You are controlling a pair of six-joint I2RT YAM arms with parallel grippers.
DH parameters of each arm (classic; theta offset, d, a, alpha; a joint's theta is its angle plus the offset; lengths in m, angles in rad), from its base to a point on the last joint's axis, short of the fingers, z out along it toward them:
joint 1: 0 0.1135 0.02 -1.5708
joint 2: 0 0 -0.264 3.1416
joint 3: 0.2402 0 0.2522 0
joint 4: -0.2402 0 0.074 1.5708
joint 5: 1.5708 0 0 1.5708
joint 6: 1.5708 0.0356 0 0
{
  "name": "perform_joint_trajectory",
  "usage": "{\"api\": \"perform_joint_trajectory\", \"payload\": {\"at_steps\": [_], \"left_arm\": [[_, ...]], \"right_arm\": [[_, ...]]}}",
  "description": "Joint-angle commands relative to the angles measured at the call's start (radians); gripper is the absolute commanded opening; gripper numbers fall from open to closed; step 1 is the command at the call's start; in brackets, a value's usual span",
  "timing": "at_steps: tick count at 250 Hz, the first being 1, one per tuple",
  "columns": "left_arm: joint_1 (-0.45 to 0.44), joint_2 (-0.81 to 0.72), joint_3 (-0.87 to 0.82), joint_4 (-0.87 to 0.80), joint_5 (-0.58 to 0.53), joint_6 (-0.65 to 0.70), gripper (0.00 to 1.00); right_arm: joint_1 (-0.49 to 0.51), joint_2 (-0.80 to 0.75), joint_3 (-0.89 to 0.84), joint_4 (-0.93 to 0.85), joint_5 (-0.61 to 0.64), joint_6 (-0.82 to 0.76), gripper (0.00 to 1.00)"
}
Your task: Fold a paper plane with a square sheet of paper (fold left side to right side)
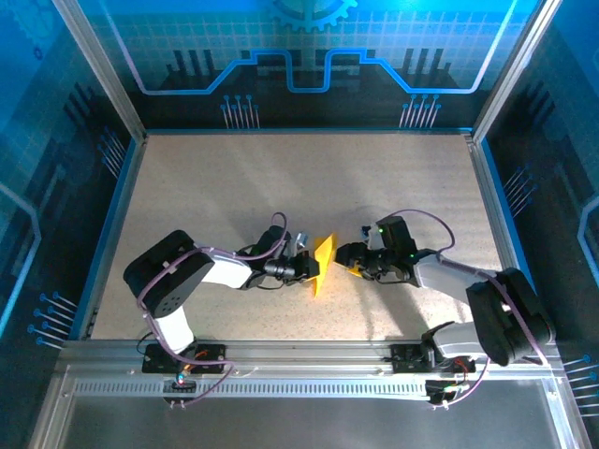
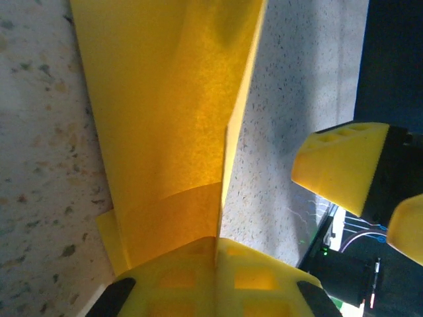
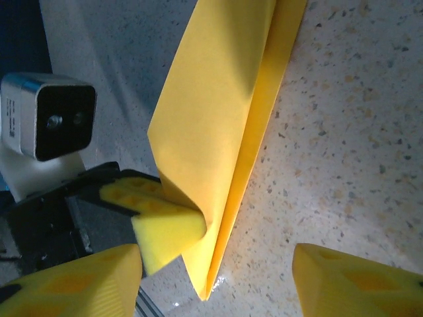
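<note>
The yellow-orange sheet of paper (image 1: 324,262) is folded into a narrow creased shape and stands tilted up off the table between the two grippers. My left gripper (image 1: 306,269) is shut on its edge; in the left wrist view the fingers (image 2: 178,281) meet on the paper (image 2: 165,112) at the crease. In the right wrist view the paper (image 3: 218,112) has one flap curled round a left finger (image 3: 165,231), and its lower tip touches the table. My right gripper (image 1: 350,261) stands open just right of the paper, its fingers (image 3: 357,284) spread partway, not gripping it.
The speckled beige table (image 1: 281,187) has blue rails at its sides and an aluminium frame along the near edge. The left wrist camera (image 3: 46,122) sits close to the paper. The right gripper's yellow fingers (image 2: 340,168) show at the right in the left wrist view.
</note>
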Motion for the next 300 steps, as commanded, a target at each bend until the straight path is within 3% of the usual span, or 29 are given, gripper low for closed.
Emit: {"api": "perform_joint_trajectory", "payload": {"at_steps": [1,300], "left_arm": [[0.016,0.032,-0.025,0.117,0.054,-0.056,0.0],[0.027,0.097,-0.055,0.271,0.075,-0.124,0.0]], "right_arm": [[0.017,0.041,0.032,0.082,0.017,0.053,0.6],[0.051,0.32,0.154,0.211,0.021,0.102,0.5]]}}
